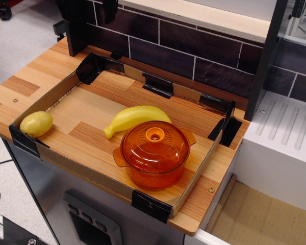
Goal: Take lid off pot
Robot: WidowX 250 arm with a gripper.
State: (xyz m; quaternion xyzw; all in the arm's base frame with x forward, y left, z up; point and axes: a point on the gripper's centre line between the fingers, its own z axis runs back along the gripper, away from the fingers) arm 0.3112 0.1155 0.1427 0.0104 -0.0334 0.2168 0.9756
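lid: I see translucent orange plastic, glossy, with bright highlights on the dome.
pot: the same see-through orange plastic to my eye, smooth and shiny.
banana: yellow, smooth, with a soft plastic-like sheen.
potato: yellowish, duller, slightly mottled skin.
bench: striped wood-grain surface, matt from my feed.
low border: brown cardboard, rough-edged, held with glossy black tape at the corners.
back wall: dark brick-look tiles, faint satin sheen.

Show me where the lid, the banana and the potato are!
lid (154,134), main camera view, on its ring knob.
banana (136,118), main camera view, on its middle.
potato (36,123), main camera view, on its middle.
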